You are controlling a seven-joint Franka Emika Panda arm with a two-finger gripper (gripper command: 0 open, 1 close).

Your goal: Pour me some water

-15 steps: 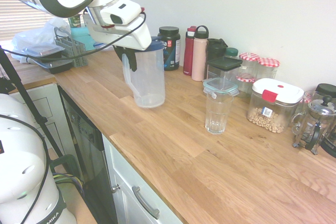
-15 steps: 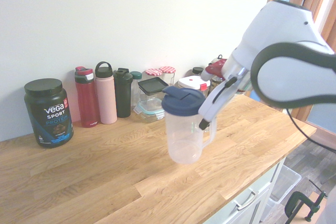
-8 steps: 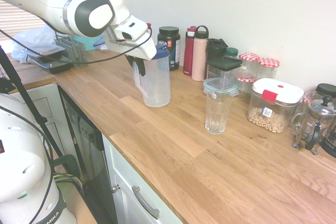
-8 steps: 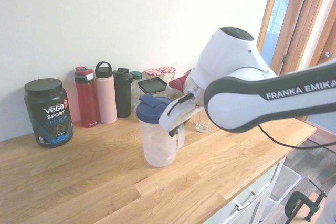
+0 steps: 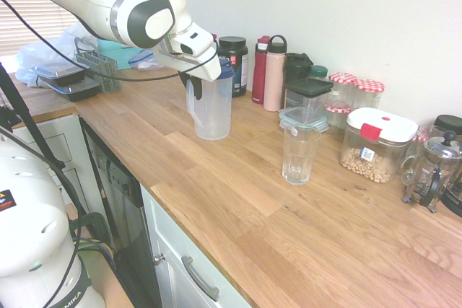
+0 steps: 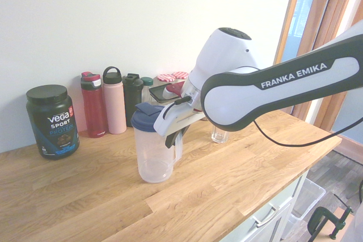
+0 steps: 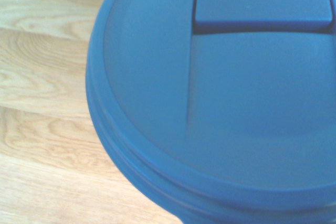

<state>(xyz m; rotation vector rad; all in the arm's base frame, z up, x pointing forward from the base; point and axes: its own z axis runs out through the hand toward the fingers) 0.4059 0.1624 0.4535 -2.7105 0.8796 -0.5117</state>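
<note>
A clear plastic pitcher (image 5: 213, 110) with a blue lid (image 6: 146, 118) stands upright, its base on or just above the wooden worktop (image 5: 238, 192). My gripper (image 5: 193, 86) is shut on the pitcher's handle (image 6: 177, 147). The blue lid (image 7: 226, 103) fills most of the wrist view. An empty drinking glass (image 5: 299, 153) stands on the worktop, well apart from the pitcher and further along the counter. In the second exterior view the glass (image 6: 219, 135) shows only partly behind my arm. I cannot tell whether the pitcher holds water.
Along the wall stand a black protein tub (image 6: 52, 120), a red bottle (image 6: 93, 104), a pink bottle (image 6: 114, 100) and a black bottle (image 6: 133, 99). Lidded containers (image 5: 375, 142), jars and a French press (image 5: 433, 171) stand past the glass. A dish rack (image 5: 72, 70) is at the far end.
The pitcher, still gripped, has travelled away from the glass towards the protein tub and come down to the worktop. My arm swung along with it.
</note>
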